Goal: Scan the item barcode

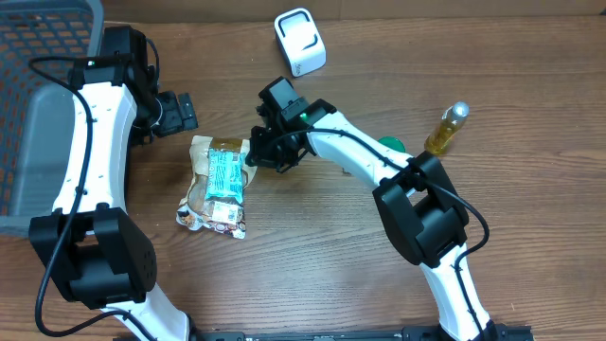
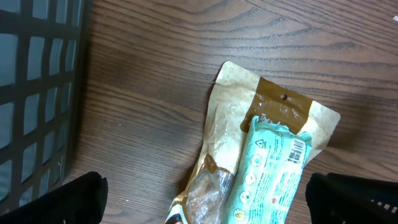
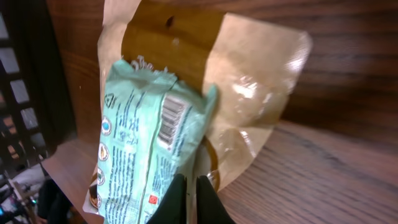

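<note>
Right gripper (image 3: 191, 200) nipped shut at the mint packet's (image 3: 140, 143) edge, atop the brown pouch (image 3: 255, 74); grip unclear. Left gripper (image 1: 180, 112) gapes wide beside the pouch.

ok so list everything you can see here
basket: one, dark grey, far left
scanner: one, white, top centre
bottle: one, yellow, right side
green object: one, mostly hidden behind right arm
pouch: one, brown, centre-left, lying flat
mint packet: one, pale green, on the pouch, barcode up
table: one, brown wood
left claw: one, black, open, between basket and pouch
right claw: one, black, shut just beside the mint packet's edge
</note>
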Robot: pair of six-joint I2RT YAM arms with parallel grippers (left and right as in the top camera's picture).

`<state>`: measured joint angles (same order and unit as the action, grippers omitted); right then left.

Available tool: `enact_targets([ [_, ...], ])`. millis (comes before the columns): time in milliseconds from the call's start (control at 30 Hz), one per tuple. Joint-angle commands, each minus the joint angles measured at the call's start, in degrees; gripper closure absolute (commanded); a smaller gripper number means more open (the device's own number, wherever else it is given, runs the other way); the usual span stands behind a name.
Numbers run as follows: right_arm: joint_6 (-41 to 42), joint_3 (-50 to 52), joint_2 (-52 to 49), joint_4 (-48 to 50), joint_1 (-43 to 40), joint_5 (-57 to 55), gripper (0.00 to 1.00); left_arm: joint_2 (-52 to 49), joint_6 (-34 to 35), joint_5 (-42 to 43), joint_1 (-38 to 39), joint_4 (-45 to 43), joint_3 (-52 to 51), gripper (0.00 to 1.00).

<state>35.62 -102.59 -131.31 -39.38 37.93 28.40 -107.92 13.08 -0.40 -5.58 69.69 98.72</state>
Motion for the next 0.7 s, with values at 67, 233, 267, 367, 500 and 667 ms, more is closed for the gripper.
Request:
enact_targets([
  [67,0.0,0.5,2.2,-2.9,0.7,2.4,0.65,0.3,-0.9,0.4,0.4,0.1,-0.1,0.0],
  [233,0.0,0.5,2.2,-7.8,1.8,8.0,0.55,0.3,-0.9,0.4,0.4,0.1,-0.1,0.01],
  [267,0.0,0.5,2.2,-9.1,1.9,8.2,0.53,0.3,-0.9,0.4,0.4,0.1,-0.1,0.0],
  [367,3.2,0.5,2.2,-12.4,1.9,8.5,0.52,0.3,-0.9,0.4,0.4,0.1,-0.1,0.0],
  [500,5.2,0.5,2.2,-13.1,1.9,13.9,0.51,0.3,-0.9,0.4,0.4,0.1,-0.1,0.01],
  [667,11.8,0.5,2.2,-9.5,1.9,18.0,0.51,0.3,-0.9,0.4,0.4,0.1,-0.1,0.01],
])
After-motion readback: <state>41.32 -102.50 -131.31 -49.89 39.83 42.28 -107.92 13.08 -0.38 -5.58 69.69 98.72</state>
